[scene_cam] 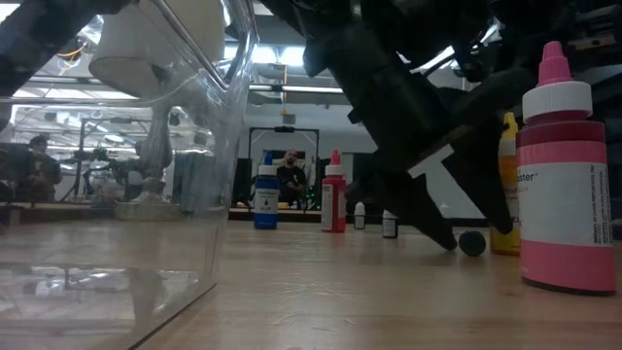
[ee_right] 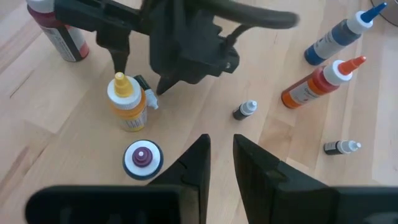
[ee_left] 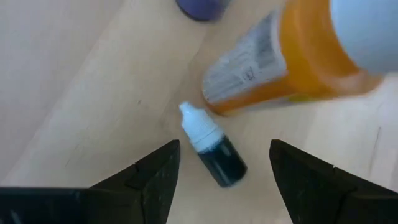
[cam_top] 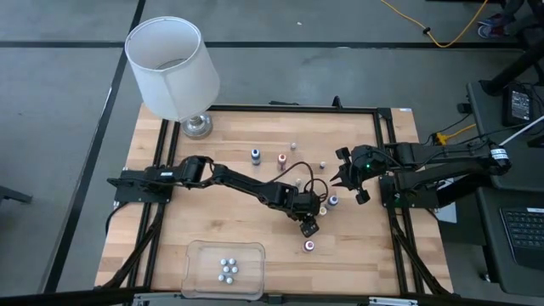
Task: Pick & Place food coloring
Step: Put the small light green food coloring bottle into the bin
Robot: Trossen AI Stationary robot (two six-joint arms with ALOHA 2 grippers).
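Wooden table (cam_top: 170, 229) with food-colouring bottles scattered across its middle and a clear plastic tray (cam_top: 197, 255) near its front edge, already holding a cluster of small pale-topped items (cam_top: 228, 269), too small to identify. Left gripper (cam_top: 309, 223), fingers spread apart, poised over a tiny dark bottle (ee_left: 214, 149) lying on its side just beside an upright orange bottle (ee_left: 292, 56); the spread fingers (ee_left: 155, 177) bracket the small bottle, which suggests an approach to grasp it, with the orange bottle close enough to be nudged. Nothing is held. Right gripper (cam_top: 350, 174) waits near the table's right side, fingers nearly together with a narrow gap and empty, apparently kept clear of the working arm.

High view: overall layout, including a white-shaded lamp (cam_top: 174, 68) at the far left corner, a blue bottle (cam_top: 255, 155) and a red bottle (cam_top: 281, 161) standing well apart from the left gripper, and a pink-capped bottle (cam_top: 309, 246) just in front of that gripper. Both wrist views show the target bottle's white tip and its tilt. Right wrist view shows two further tiny dark bottles (ee_right: 245, 110), both standing upright, unresolved from above. Low view shows the pink bottle (scene_cam: 567, 185) upright in the foreground and people in the room beyond, and the target's dark end by the left fingertips
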